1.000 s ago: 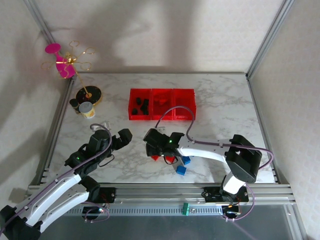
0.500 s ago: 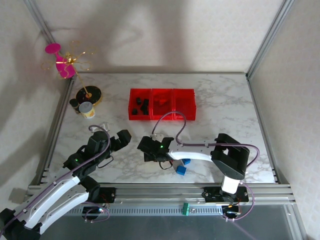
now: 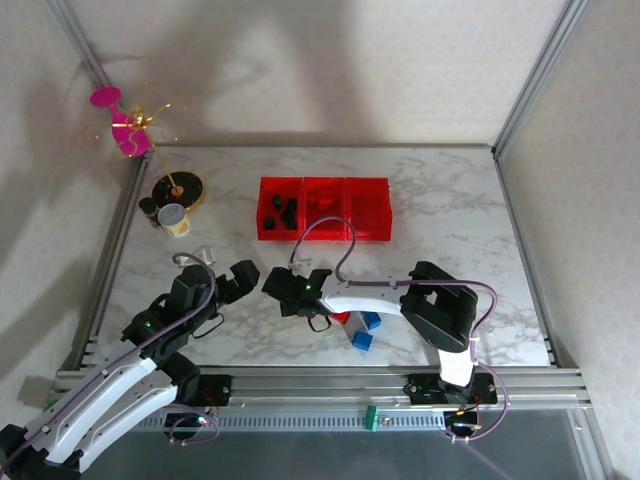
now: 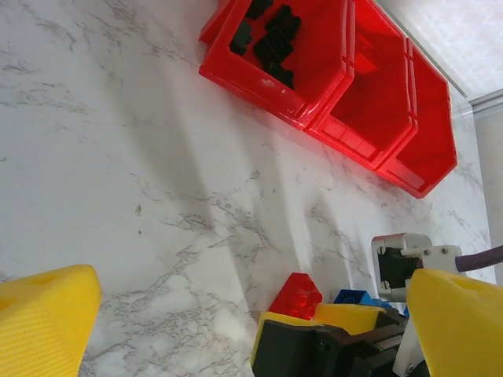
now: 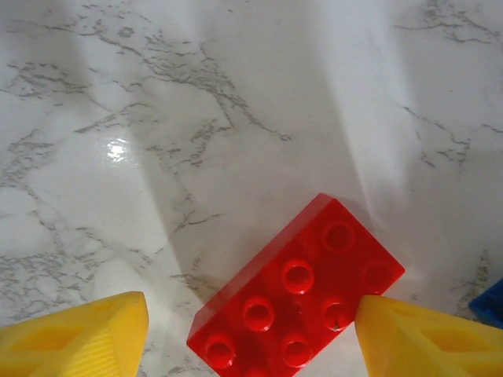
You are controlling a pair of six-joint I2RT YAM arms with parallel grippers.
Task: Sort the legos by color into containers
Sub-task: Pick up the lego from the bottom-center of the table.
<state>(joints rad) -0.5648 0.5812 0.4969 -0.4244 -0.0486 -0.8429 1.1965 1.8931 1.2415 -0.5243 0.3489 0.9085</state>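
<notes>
My right gripper (image 5: 250, 318) has its fingers apart, straddling a red lego (image 5: 299, 290) that lies flat on the table (image 3: 450, 220) on the near side of the containers (image 3: 325, 236). My left gripper (image 3: 236, 279) is spread wide, near-left of the containers. Black legos (image 3: 283, 210) sit in the containers' left compartment.

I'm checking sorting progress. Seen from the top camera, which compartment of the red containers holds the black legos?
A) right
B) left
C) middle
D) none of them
B: the black legos sit clustered in the leftmost compartment of the containers, as the top view shows.
</notes>
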